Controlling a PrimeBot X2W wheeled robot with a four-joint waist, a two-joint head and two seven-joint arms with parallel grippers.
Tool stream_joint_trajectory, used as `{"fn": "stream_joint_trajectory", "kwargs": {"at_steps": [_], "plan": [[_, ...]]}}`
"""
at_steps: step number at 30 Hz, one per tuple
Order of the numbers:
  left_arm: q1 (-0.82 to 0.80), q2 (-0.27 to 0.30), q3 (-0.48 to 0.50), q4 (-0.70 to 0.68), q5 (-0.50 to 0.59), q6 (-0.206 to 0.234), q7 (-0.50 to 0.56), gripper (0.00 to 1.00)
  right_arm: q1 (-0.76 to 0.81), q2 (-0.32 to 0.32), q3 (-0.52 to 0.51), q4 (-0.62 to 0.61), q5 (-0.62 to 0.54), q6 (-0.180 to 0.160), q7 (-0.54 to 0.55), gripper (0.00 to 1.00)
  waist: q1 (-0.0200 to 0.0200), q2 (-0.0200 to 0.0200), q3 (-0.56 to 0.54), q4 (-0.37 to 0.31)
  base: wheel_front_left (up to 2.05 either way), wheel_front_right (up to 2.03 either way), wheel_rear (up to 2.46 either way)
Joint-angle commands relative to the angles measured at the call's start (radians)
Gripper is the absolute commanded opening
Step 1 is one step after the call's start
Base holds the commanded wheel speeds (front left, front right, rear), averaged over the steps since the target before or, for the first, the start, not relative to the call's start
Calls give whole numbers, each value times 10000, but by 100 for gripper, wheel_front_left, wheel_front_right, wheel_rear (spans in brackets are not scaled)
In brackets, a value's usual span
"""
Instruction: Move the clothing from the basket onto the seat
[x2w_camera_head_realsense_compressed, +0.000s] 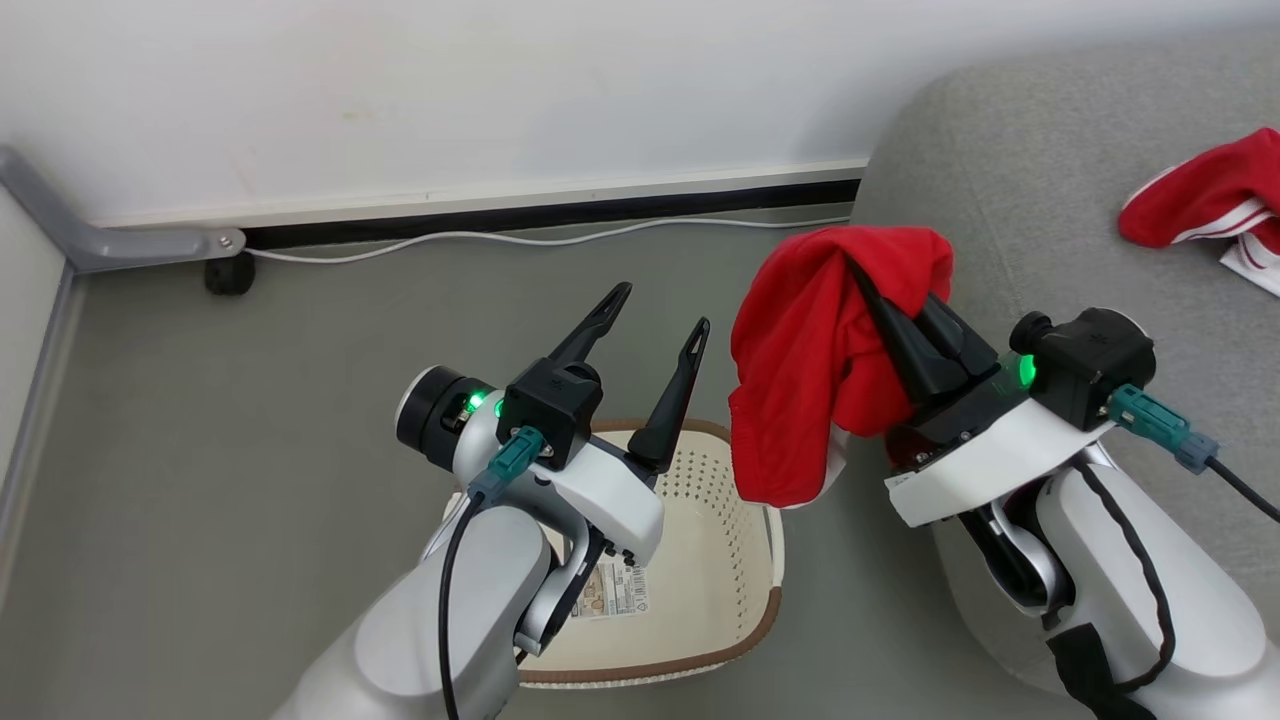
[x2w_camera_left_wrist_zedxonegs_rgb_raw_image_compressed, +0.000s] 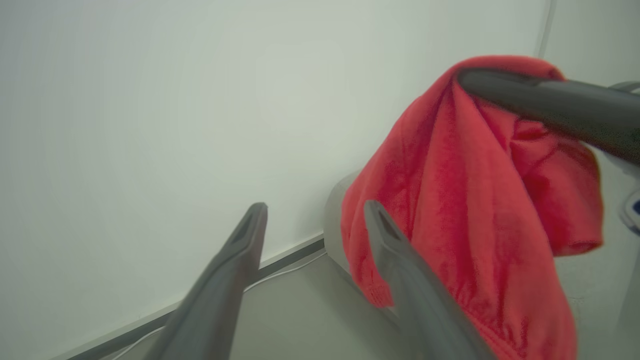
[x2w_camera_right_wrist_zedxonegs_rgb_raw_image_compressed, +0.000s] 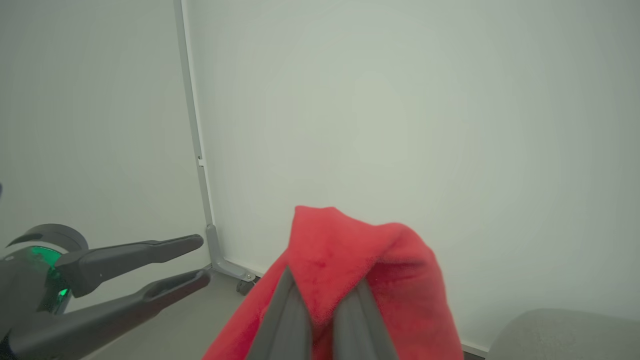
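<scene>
Red garment (x2w_camera_head_realsense_compressed: 800, 380) up, seat (x2w_camera_head_realsense_compressed: 1040, 180) to the right.
Right gripper (x2w_camera_head_realsense_compressed: 868, 288) pinches it, left gripper (x2w_camera_head_realsense_compressed: 662, 308) spread, empty; I'd carry high over the edge.

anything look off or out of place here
Nothing is spilled or damaged. A red garment hangs bunched over the right fingers, in the air between the basket and the seat. A white cable trails loose across the floor.
</scene>
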Motion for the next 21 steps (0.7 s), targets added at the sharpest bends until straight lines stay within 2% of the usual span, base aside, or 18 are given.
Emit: {"fn": "stream_joint_trajectory", "kwargs": {"at_steps": [1, 21], "plan": [[-136, 99, 373, -168, -51, -106, -102, 100, 171, 2, -64, -355, 67, 39, -59, 0, 0, 0, -77, -343, 0, 0, 0], [671, -59, 891, -245, 278, -734, -145, 100, 668, -133, -773, -927, 223, 39, -59, 0, 0, 0, -329, -2822, 0, 0, 0]]}}
